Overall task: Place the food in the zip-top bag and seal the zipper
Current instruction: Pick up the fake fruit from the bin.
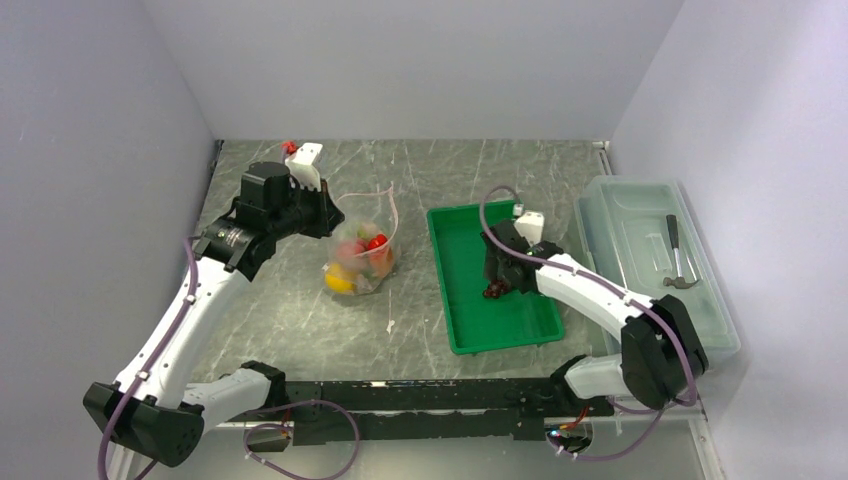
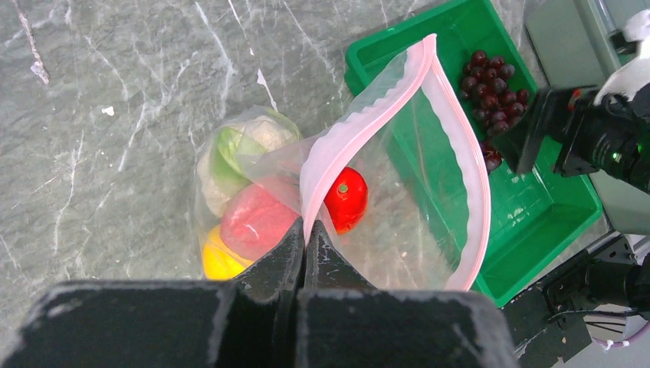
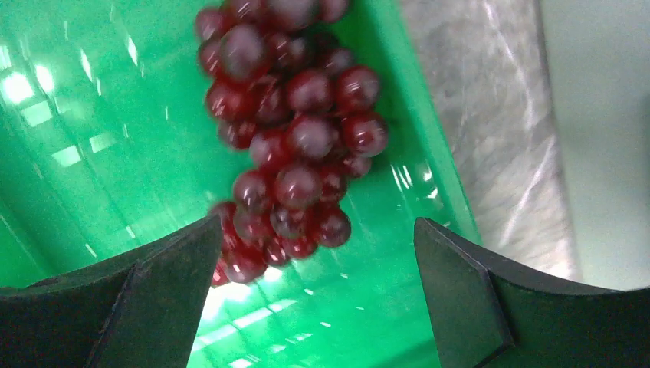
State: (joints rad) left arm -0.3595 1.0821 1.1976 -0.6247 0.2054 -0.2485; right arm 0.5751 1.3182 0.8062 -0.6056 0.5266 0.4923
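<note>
- Jaws of my left gripper (image 2: 305, 239) are pressed together, pinching the zipper (image 2: 360, 115) at one end of the mouth.
- From that pinch the zip-top bag (image 2: 414, 207) gapes open; cauliflower (image 2: 230, 146), lemon (image 2: 217, 261) and a red fruit (image 2: 346, 198) sit inside.
- Over on my right gripper (image 3: 314, 230), jaws spread wide, straddling the lower end of the grape bunch (image 3: 291, 138), not clamped on it.
- Grape bunch lies in the green tray (image 3: 92, 115), outside the bag; tray and bag sit side by side on the table (image 1: 300, 330).
</note>
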